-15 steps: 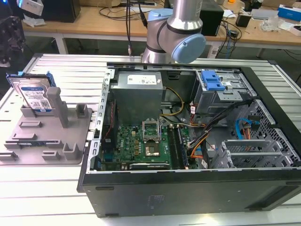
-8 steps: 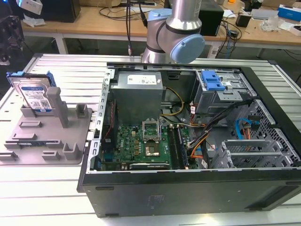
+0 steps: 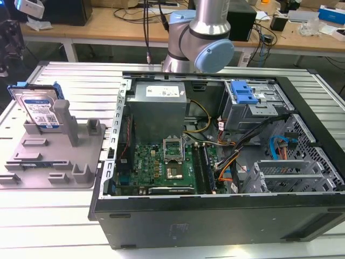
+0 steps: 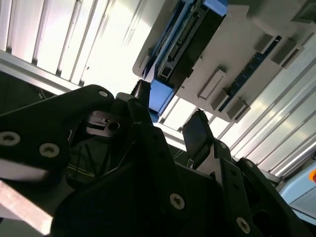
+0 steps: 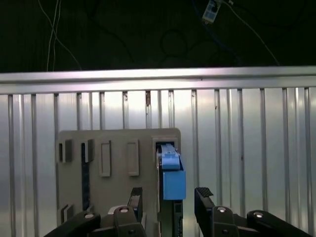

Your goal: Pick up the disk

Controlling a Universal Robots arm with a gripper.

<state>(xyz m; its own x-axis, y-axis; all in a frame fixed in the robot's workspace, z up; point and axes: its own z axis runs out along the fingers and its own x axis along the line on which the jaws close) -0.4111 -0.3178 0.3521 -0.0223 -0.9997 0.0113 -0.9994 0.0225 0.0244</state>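
The disk (image 3: 39, 108) stands on edge in the grey holder (image 3: 59, 156) at the exterior view's left, its white-and-blue label facing the camera. In the first wrist view the disk (image 5: 172, 180) appears edge-on with its blue rail toward me, slotted into the holder (image 5: 113, 153). My gripper (image 5: 169, 197) is open, with one dark finger on each side of the disk's edge, apart from it. In the second wrist view the gripper (image 4: 170, 118) hangs short of the disk (image 4: 192, 42) and holder (image 4: 237, 44), with nothing between the fingers.
An open computer case (image 3: 215, 156) with motherboard, cables and a blue drive-bay bracket (image 3: 242, 94) sits at the exterior view's right of the holder. Everything rests on a ribbed metal table (image 3: 70, 81). The arm's elbow (image 3: 202, 43) rises behind the case, and cluttered desks stand beyond.
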